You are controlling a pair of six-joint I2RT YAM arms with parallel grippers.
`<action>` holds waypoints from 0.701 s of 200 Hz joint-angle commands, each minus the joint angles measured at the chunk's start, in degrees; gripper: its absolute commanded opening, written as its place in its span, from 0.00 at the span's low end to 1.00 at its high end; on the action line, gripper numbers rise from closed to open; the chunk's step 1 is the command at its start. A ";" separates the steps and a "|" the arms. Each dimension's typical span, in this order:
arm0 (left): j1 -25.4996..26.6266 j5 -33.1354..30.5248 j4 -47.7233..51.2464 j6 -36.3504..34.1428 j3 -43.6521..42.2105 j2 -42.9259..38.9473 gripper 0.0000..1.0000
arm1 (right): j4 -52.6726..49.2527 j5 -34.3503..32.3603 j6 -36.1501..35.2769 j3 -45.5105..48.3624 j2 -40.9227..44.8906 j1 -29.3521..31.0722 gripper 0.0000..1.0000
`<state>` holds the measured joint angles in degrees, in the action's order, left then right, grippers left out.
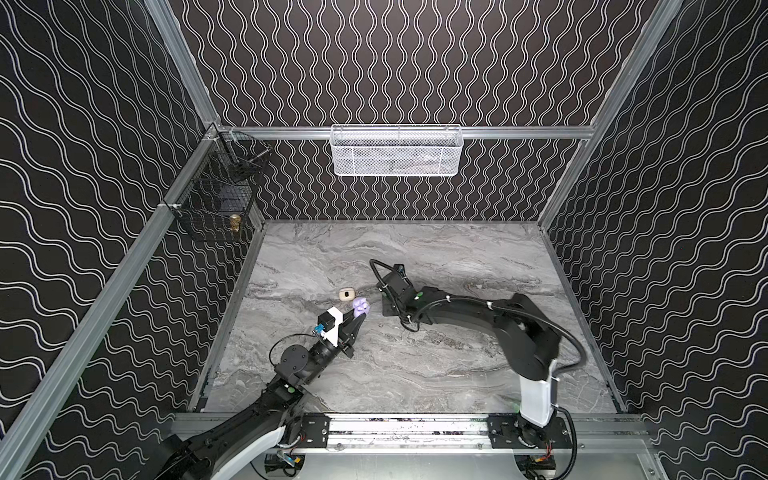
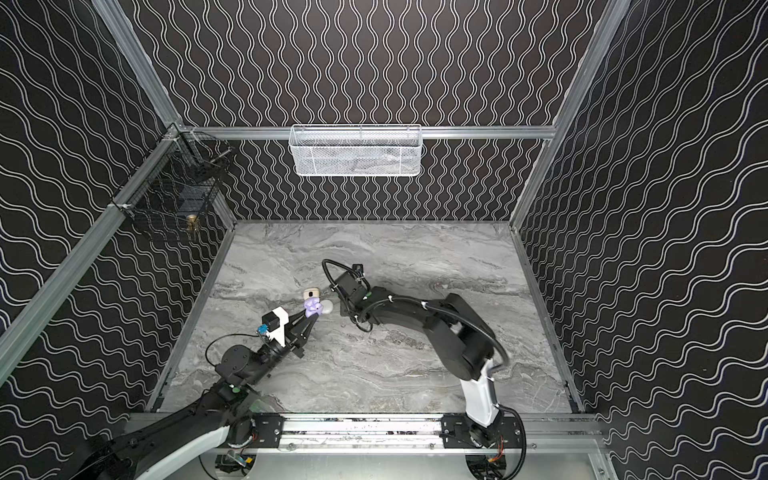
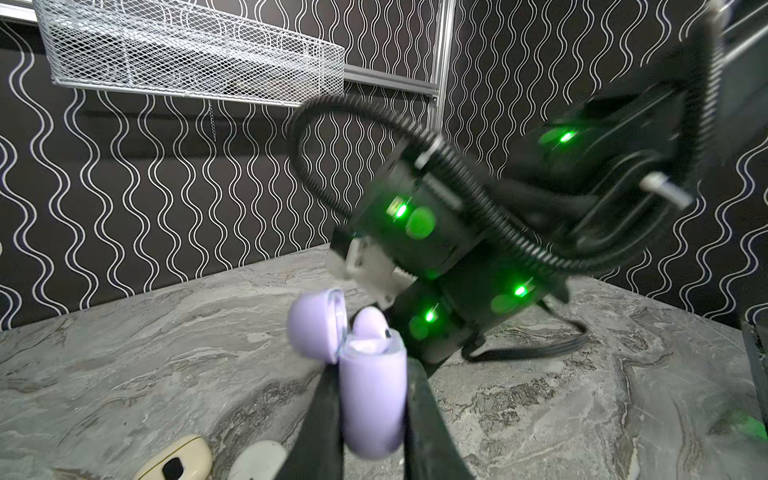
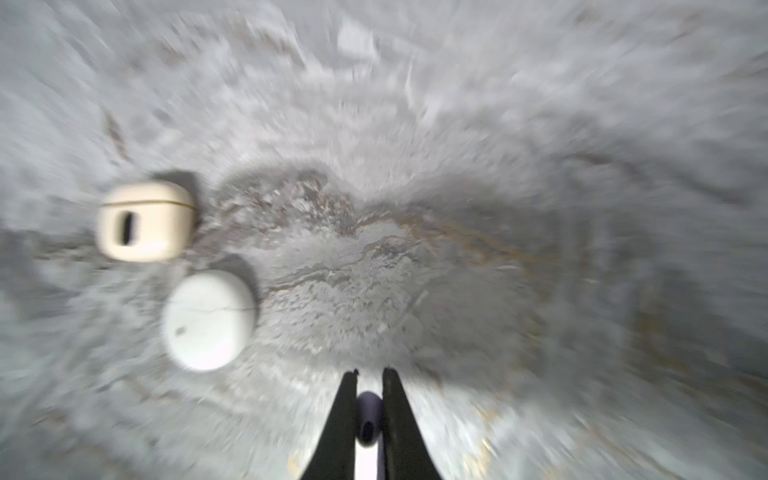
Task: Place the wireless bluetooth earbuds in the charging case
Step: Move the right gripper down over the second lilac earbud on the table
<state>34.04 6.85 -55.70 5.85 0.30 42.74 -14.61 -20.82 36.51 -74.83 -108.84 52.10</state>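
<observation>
Table (image 1: 457,257) of marble is lying beneath two grippers. The left gripper (image 1: 360,319) is clamping a lavender charging case (image 3: 372,403) upright, its lid hanging open, one lavender earbud (image 3: 369,324) sitting inside. The right gripper (image 4: 370,374), near that case, is pinching a second lavender earbud (image 4: 369,415) between closed jaws. A cream case (image 4: 145,220) and a white case (image 4: 208,320) are lying shut nearby.
</observation>
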 commanded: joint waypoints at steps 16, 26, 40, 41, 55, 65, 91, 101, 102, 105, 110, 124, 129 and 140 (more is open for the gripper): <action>-0.09 3.61 -6.38 -0.24 -2.19 1.72 0.00 | 1.61 -10.91 1.80 5.81 13.72 3.86 0.09; -0.03 4.57 -9.20 -0.30 -2.78 2.68 0.00 | 1.84 -14.92 2.03 6.85 17.30 6.17 0.09; -0.04 6.01 -11.63 -0.69 -3.00 3.80 0.00 | 3.51 -19.97 1.72 8.11 21.73 10.08 0.09; -0.08 6.13 -11.71 -0.72 -3.01 3.86 0.00 | 3.74 -20.27 1.63 8.25 22.00 10.37 0.09; -0.05 7.44 -13.42 -0.99 -3.02 4.83 0.00 | 6.50 -24.25 0.41 9.39 25.38 14.31 0.09; -0.10 8.21 -14.34 -0.90 -2.94 5.30 0.00 | 8.75 -26.89 -0.76 10.18 27.37 17.16 0.09; -0.08 8.02 -14.23 -1.19 -3.01 4.97 0.00 | 14.18 -26.78 -3.77 11.43 29.05 20.00 0.12; -0.10 6.54 -12.21 -1.12 -3.02 3.92 0.00 | 11.89 -25.55 -2.06 11.02 28.55 19.27 0.13; -0.06 6.35 -12.00 -1.02 -3.02 3.79 0.00 | 11.62 -25.53 -1.88 11.02 28.48 19.18 0.13; -0.05 5.76 -11.40 -0.89 -2.98 3.53 0.00 | 10.78 -25.51 -1.30 10.94 28.36 18.92 0.14; -0.07 4.81 -10.04 -0.76 -3.02 2.87 0.00 | 9.41 -25.78 -0.38 11.12 28.10 18.47 0.16; -0.11 2.46 -6.47 -0.37 -2.95 0.60 0.00 | 5.82 -25.79 2.31 12.41 27.52 16.42 0.25; -0.09 1.59 -5.26 -0.23 -2.95 -0.29 0.00 | 4.70 -24.57 3.12 13.00 27.23 15.43 0.26; -0.08 -0.16 -2.53 -0.22 -2.94 -2.10 0.00 | 2.88 -19.74 4.10 14.24 26.37 12.83 0.29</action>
<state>34.04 11.33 -63.46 5.63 0.30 43.29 -6.02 -44.80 36.42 -62.52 -81.17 68.45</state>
